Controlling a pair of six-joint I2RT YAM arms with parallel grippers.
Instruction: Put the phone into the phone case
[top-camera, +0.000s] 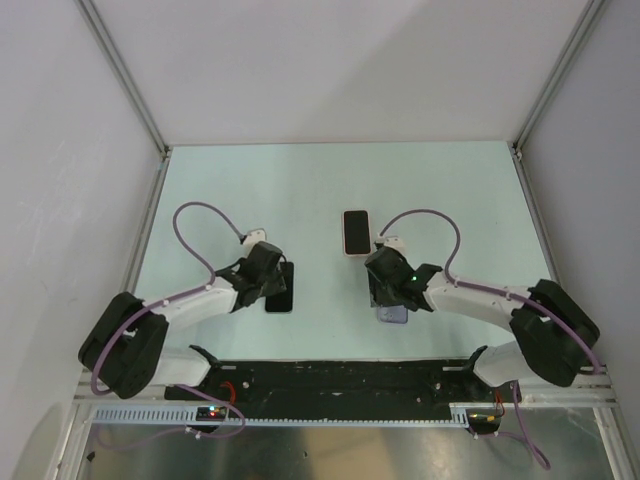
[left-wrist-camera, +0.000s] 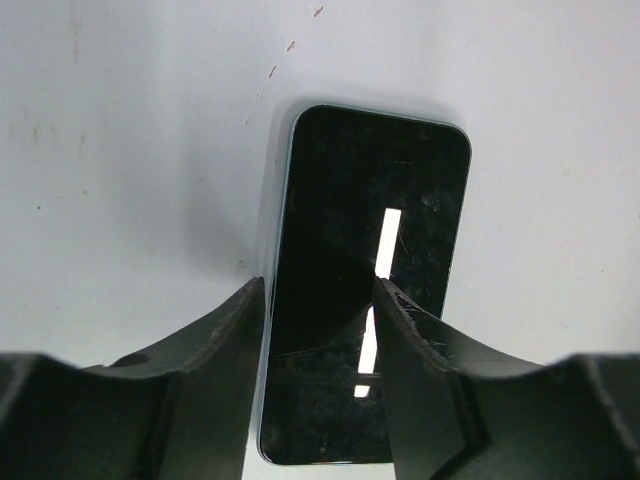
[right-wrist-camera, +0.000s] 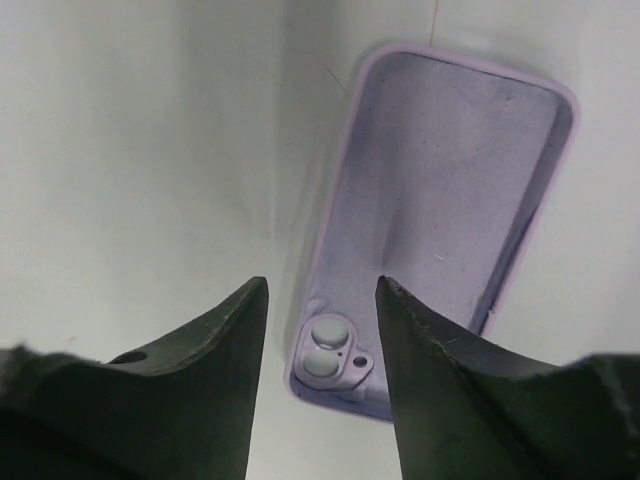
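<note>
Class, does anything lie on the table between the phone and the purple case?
Nothing visible does. The pink-rimmed item sits farther back than the phone and case, off the path between them.

A pale-rimmed phone-shaped slab (top-camera: 355, 232) with a dark reddish face lies flat on the pale green counter (top-camera: 460, 190) — white walls (top-camera: 330, 60) around, black rail (top-camera: 340, 380) along the near edge.

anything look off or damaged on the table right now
Nothing spilled or broken. The phone lies flat, screen up, with faint scratches on its glass. The purple case lies open side up. One extra: a pink-rimmed phone-shaped item lies beyond the case, apart from both.
</note>
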